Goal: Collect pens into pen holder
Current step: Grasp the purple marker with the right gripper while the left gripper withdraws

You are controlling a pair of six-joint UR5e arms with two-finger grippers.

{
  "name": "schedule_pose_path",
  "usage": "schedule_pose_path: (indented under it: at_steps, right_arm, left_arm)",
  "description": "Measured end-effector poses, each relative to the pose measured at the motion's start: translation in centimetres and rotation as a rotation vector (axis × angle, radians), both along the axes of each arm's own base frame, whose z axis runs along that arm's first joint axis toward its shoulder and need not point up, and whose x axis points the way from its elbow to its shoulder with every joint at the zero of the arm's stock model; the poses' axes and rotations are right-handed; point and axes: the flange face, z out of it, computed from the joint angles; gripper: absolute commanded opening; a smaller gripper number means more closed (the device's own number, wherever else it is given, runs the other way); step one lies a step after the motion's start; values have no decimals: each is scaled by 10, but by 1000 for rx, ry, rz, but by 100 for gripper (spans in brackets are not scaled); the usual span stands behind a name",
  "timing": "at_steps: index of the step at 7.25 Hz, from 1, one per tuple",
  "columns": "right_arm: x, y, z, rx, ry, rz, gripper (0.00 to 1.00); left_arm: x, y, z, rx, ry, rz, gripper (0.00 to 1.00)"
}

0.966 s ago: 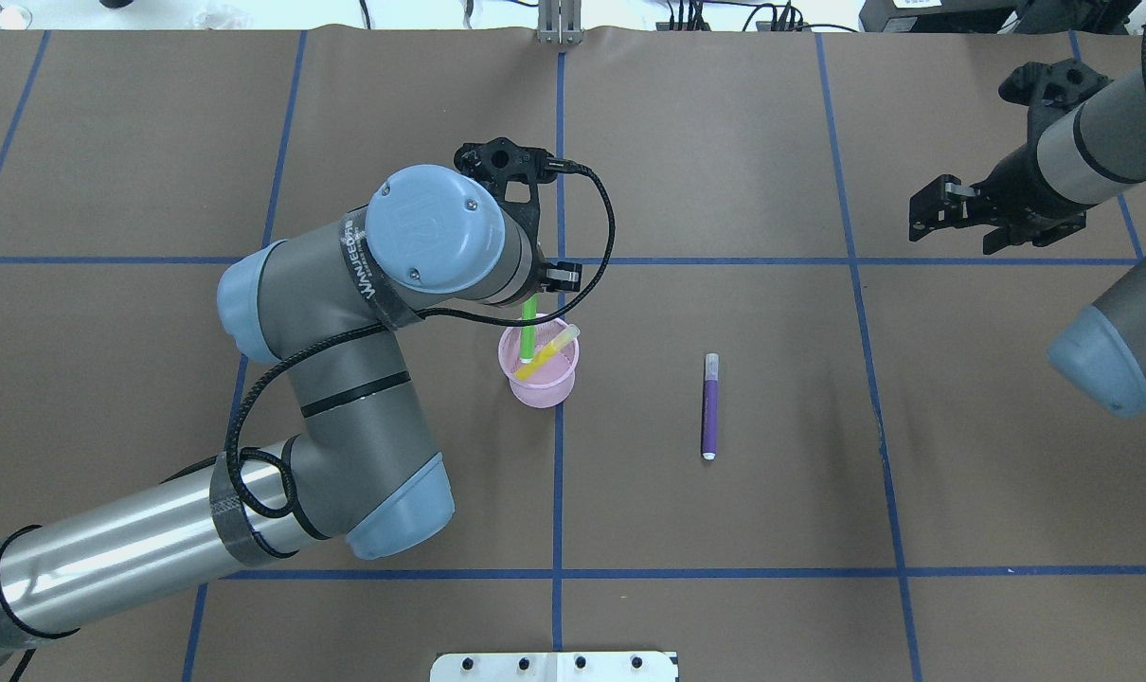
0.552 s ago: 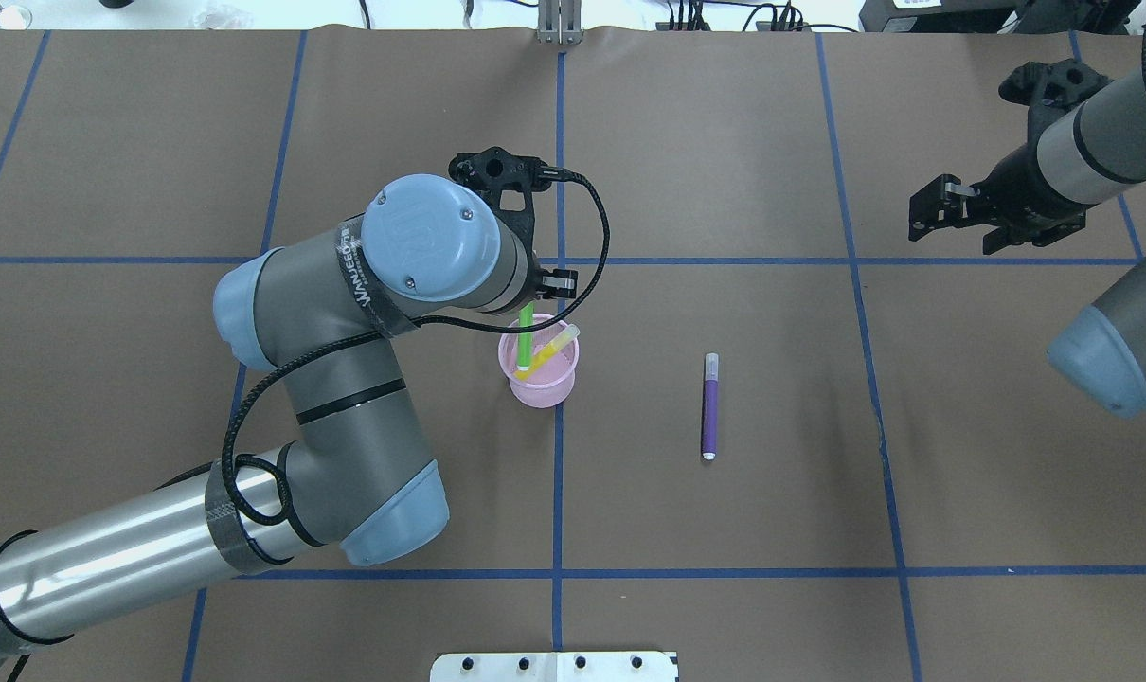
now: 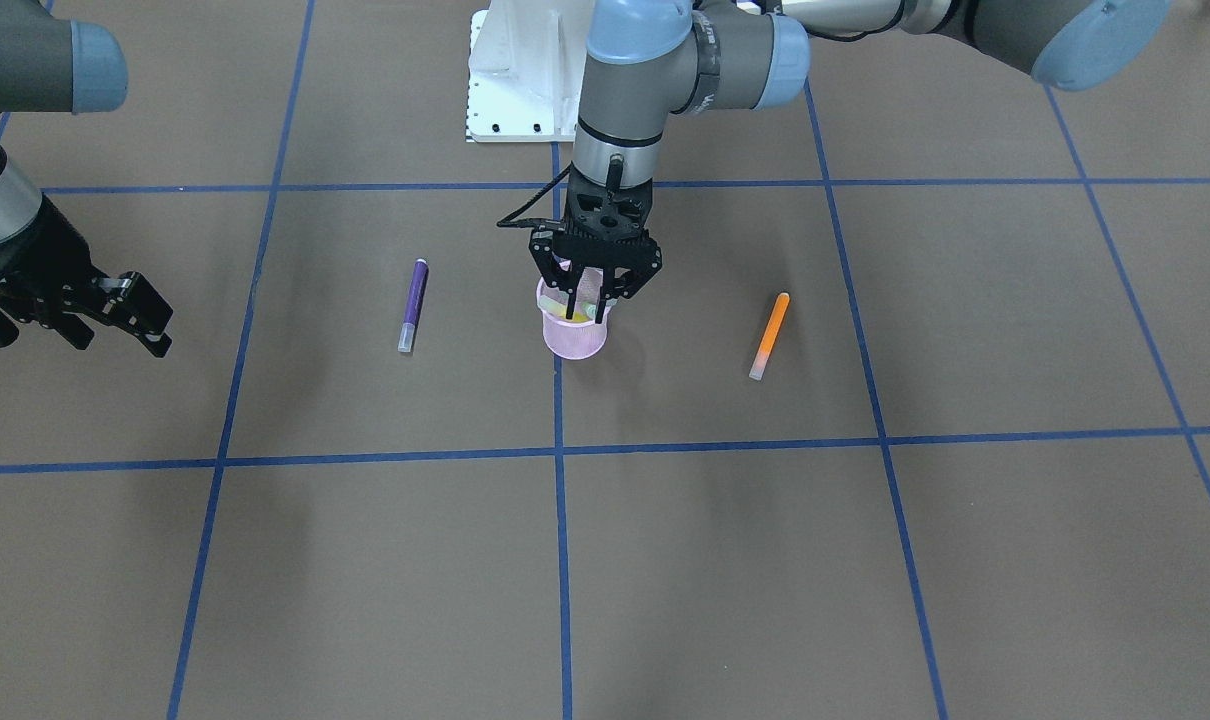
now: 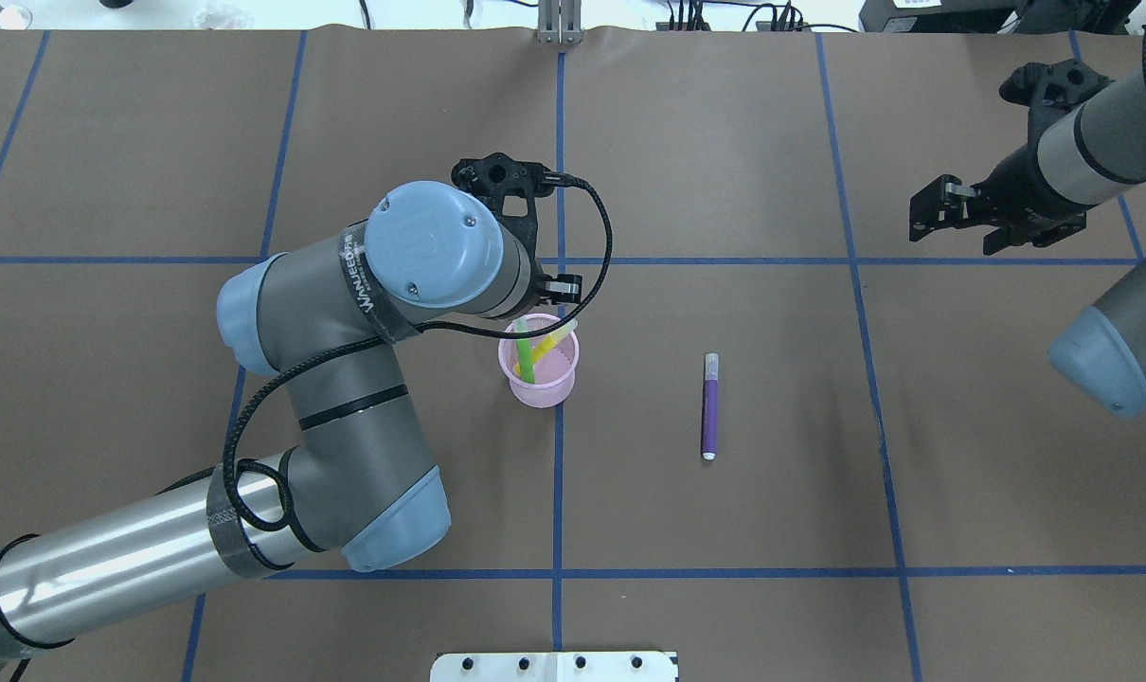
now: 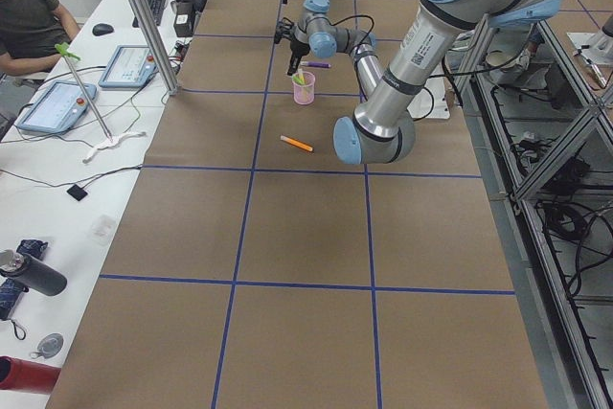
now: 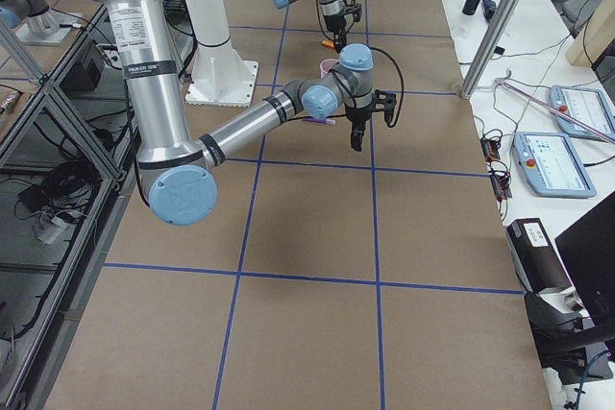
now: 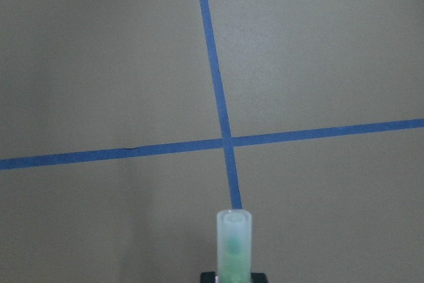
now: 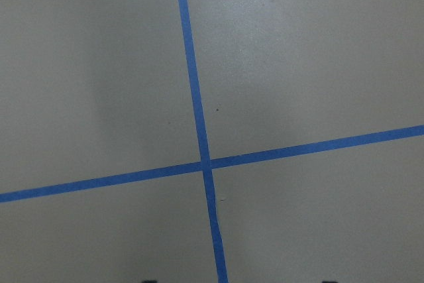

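The pink mesh cup [image 4: 545, 390] stands at mid-table, also seen from the front [image 3: 575, 340]. A green pen [image 4: 526, 362] and a yellow pen [image 4: 556, 343] lean inside it. My left gripper [image 3: 593, 300] hangs straight over the cup, open, with its fingers spread beside the rim. The left wrist view shows the green pen's pale cap [image 7: 234, 243] at the bottom centre. A purple pen [image 4: 709, 407] lies flat right of the cup. An orange pen [image 3: 770, 335] lies on the cup's other side, hidden under my left arm in the overhead view. My right gripper [image 4: 947, 227] is open and empty at the far right.
A white mounting plate [image 4: 554, 666] sits at the table's near edge by my base. Blue tape lines grid the brown table. My left forearm and elbow [image 4: 346, 426] hang over the table left of the cup. Desks with tablets line the table's far side [image 5: 57, 102].
The green pen has sunk deeper into the cup and now leans there, free of the left fingers. The left wrist has come down slightly. The right arm has not moved.
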Motion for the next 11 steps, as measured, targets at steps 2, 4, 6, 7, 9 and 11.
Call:
schedule_pose_path:
  at_steps: [2,4,6,7,9,11]
  right_arm:
    - [-1,0,2,-2,1,-2,90]
    - [-26,6,5,-10,-16,-50,97]
    - [-93,14,-14,-56,-50,-99,97]
    - [-135,16,-30,-87,-67,-115,96]
    - [-193,29,-44,-122,-68,-169,91]
    - [-214,41,-44,-164,-61,-214,91]
  left_arm:
    - [-6,3,-9,1,21,11,96]
    - [-46,-14,-17,-41,29,37,96]
    - [-105,-47,-5,-65,-2,79,96]
    - [-126,-52,7,-58,-15,92,95]
    - [-150,-50,23,-48,-24,95,95]
    - [-158,-47,27,-34,-28,101,95]
